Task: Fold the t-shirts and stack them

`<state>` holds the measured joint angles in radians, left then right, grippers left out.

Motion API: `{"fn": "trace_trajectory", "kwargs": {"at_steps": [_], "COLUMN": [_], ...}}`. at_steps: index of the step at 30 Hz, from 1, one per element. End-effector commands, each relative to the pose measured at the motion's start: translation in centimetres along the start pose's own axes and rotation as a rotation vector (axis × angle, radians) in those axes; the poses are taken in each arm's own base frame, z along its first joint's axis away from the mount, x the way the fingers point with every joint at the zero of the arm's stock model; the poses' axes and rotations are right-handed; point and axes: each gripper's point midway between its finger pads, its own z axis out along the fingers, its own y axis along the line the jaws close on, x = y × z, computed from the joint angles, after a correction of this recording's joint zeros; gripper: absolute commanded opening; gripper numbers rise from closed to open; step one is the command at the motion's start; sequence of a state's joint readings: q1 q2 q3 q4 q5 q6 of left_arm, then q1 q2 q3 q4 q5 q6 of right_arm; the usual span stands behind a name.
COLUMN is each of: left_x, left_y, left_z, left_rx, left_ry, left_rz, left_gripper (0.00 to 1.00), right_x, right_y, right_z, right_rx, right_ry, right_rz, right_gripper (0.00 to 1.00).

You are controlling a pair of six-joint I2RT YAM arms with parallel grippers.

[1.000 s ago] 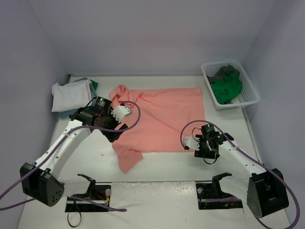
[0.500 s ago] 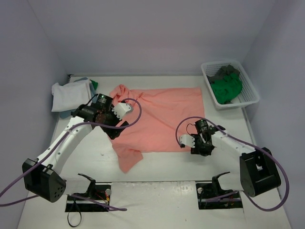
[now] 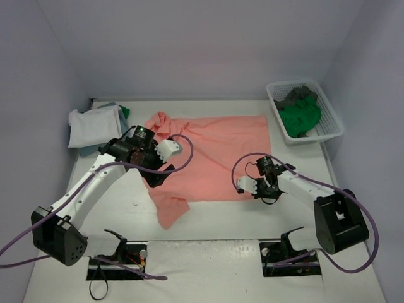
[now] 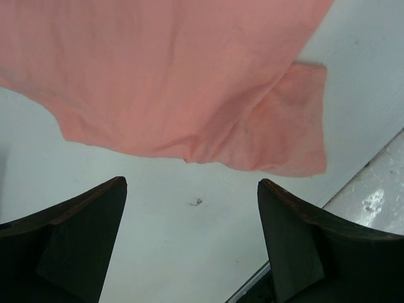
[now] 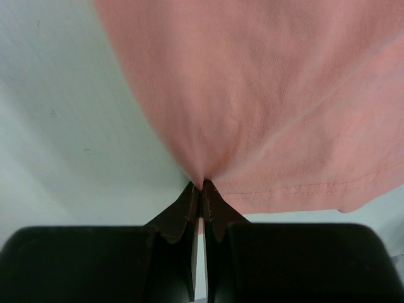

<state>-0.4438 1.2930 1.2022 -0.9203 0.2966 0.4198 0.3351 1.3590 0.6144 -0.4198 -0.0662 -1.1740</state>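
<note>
A salmon pink t-shirt (image 3: 218, 151) lies spread flat across the middle of the table. My right gripper (image 5: 202, 185) is shut on the near right hem of this pink t-shirt (image 5: 265, 95), the cloth puckering into its tips; from above, that right gripper (image 3: 267, 192) sits at the shirt's front right corner. My left gripper (image 4: 190, 183) hangs open over bare table just short of the shirt's near left sleeve (image 4: 284, 126), holding nothing. In the top view the left gripper (image 3: 155, 178) is by the shirt's left side.
A folded pile with a white t-shirt (image 3: 93, 125) on top, teal and green edges showing beneath, lies at the back left. A white mesh basket (image 3: 332, 117) at the back right holds a bright green t-shirt (image 3: 300, 117) and a dark grey one (image 3: 300, 95).
My right gripper has moved left to the shirt's front right corner and shut on the hem. The left gripper has shifted slightly right and stayed open.
</note>
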Motion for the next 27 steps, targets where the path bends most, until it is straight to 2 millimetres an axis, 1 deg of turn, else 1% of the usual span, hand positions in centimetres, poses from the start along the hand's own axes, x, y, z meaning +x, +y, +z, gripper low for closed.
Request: {"fn": "trace_trajectory", "kwargs": {"at_steps": [1, 2, 3, 4, 5, 6, 8, 9, 12, 14, 15, 17, 18, 19, 20, 21, 23, 24, 27], "left_x": [0.7, 1.1, 1.7, 2.3, 2.7, 3.8, 4.6, 5.3, 6.1, 6.7, 6.2, 6.4, 5.6, 5.3, 5.5, 4.7, 4.6, 3.9, 3.6], "left_y": [-3.2, -3.9, -5.1, -5.9, -7.3, -8.3, -9.4, -10.5, -11.7, -11.9, -11.0, -10.7, -10.2, -10.2, -10.2, -9.8, -9.5, -9.5, -9.8], "left_z": [-0.6, -0.4, 0.0, 0.1, 0.2, 0.1, 0.2, 0.3, 1.0, 2.1, 3.1, 4.5, 5.4, 5.8, 6.4, 6.9, 7.5, 7.8, 8.3], "left_rx": [0.097, 0.113, 0.141, 0.163, 0.206, 0.243, 0.278, 0.305, 0.332, 0.325, 0.259, 0.216, 0.173, 0.165, 0.157, 0.127, 0.107, 0.100, 0.111], "left_ry": [0.010, 0.028, 0.050, 0.075, 0.093, 0.133, 0.168, 0.193, 0.220, 0.250, 0.237, 0.257, 0.222, 0.206, 0.206, 0.178, 0.159, 0.124, 0.086], "left_rz": [0.128, 0.155, 0.204, 0.225, 0.272, 0.287, 0.314, 0.342, 0.370, 0.345, 0.349, 0.335, 0.336, 0.328, 0.309, 0.308, 0.306, 0.311, 0.311], "left_gripper": [0.79, 0.79, 0.79, 0.79, 0.79, 0.79, 0.80, 0.80, 0.80, 0.80, 0.80, 0.80, 0.80, 0.80, 0.80, 0.80, 0.80, 0.80, 0.81], "right_x": [-1.0, -1.2, -1.3, -1.4, -1.5, -1.6, -1.6, -1.7, -1.6, -1.6, -1.6, -1.7, -1.7, -1.7, -1.7, -1.7, -1.7, -1.7, -1.6], "right_y": [-0.3, -0.4, -0.6, -0.7, -0.7, -0.9, -0.9, -1.1, -1.3, -1.4, -1.4, -1.6, -1.6, -1.6, -1.6, -1.5, -1.4, -1.3, -1.2], "right_z": [-0.4, -0.5, -0.6, -0.6, -0.6, -0.8, -0.8, -1.0, -1.2, -1.3, -1.3, -1.4, -1.4, -1.5, -1.5, -1.5, -1.5, -1.4, -1.3], "right_rx": [0.004, 0.006, 0.008, 0.011, 0.011, 0.017, 0.018, 0.025, 0.035, 0.041, 0.042, 0.047, 0.049, 0.052, 0.050, 0.049, 0.048, 0.045, 0.042], "right_ry": [-0.053, -0.061, -0.065, -0.069, -0.072, -0.077, -0.077, -0.080, -0.077, -0.075, -0.073, -0.076, -0.079, -0.078, -0.078, -0.079, -0.081, -0.080, -0.079], "right_rz": [0.048, 0.058, 0.064, 0.068, 0.077, 0.085, 0.091, 0.091, 0.096, 0.096, 0.096, 0.102, 0.102, 0.105, 0.108, 0.110, 0.111, 0.113, 0.119], "right_gripper": [0.00, 0.00, 0.00, 0.00, 0.00, 0.00, 0.00, 0.00, 0.00, 0.00, 0.00, 0.00, 0.00, 0.00, 0.00, 0.00, 0.00, 0.00, 0.00]}}
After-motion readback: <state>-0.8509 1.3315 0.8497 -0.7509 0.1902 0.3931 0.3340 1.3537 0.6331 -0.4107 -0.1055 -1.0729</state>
